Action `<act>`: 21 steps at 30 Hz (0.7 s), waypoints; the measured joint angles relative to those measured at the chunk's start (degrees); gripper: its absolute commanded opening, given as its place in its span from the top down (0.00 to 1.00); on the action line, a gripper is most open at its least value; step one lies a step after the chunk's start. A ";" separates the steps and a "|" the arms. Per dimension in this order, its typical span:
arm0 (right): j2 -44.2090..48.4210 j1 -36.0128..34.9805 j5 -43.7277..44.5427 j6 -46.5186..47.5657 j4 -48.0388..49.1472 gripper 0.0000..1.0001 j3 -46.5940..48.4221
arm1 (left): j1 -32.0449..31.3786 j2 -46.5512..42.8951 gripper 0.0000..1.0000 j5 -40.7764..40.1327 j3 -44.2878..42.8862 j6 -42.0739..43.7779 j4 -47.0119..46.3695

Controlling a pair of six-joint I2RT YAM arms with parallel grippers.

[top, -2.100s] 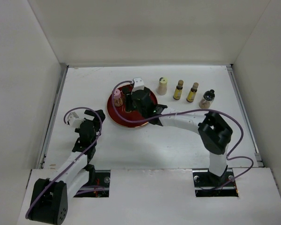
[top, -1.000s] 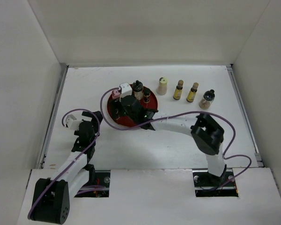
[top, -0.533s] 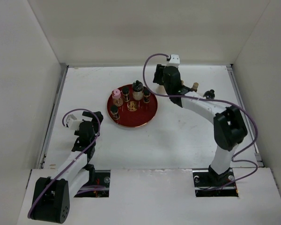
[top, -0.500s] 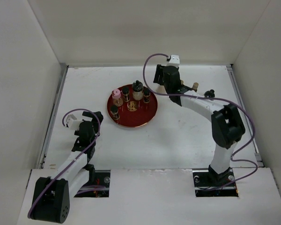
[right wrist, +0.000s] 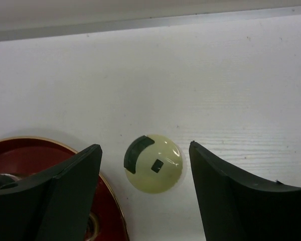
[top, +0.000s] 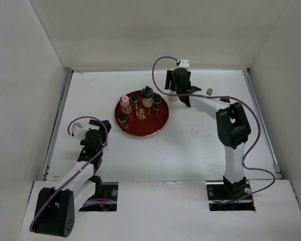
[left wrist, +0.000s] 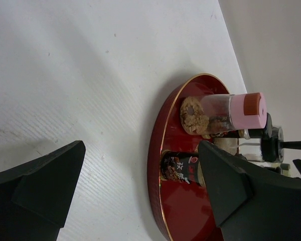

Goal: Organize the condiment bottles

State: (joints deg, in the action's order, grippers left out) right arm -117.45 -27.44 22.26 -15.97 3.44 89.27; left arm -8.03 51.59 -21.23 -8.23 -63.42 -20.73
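Here the round cream-capped bottle (right wrist: 153,163) stands on the white table (right wrist: 215,75), low in the right wrist view, just beside the red round tray (right wrist: 20,150) (a pink-capped bottle (top: 125,104) among those upon it). We see the right gripper (right wrist: 144,148) spread wide astride it, not touching; the left gripper (left wrist: 140,150) gapes empty.

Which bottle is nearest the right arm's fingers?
The cream-capped bottle, framed between those fingers, standing on the table beside the red tray, unlike the pink-capped one on it.
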 measured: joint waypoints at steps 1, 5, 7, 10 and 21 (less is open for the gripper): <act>-0.37 0.00 -0.17 0.00 0.02 0.27 0.59 | 0.00 0.02 0.00 0.09 0.00 0.00 0.00; -1.97 0.00 -0.31 -0.02 -0.11 0.22 1.57 | 0.00 0.00 0.00 0.13 0.00 0.04 0.00; -2.49 0.00 -0.24 0.04 -0.76 0.15 1.62 | 0.00 0.00 0.00 0.15 0.00 0.04 0.00; -2.71 0.00 -0.07 0.35 -1.51 0.25 1.62 | 0.00 0.00 0.00 0.31 0.00 0.07 0.00; 0.35 -0.42 0.90 0.90 0.37 0.55 -2.54 | 0.00 0.04 0.00 0.50 0.00 0.13 -0.02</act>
State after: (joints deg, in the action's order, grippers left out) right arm -117.10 -27.86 23.16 -15.07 3.81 86.74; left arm -8.03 51.64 -20.73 -8.23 -63.29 -20.75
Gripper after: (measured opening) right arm 0.569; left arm 0.997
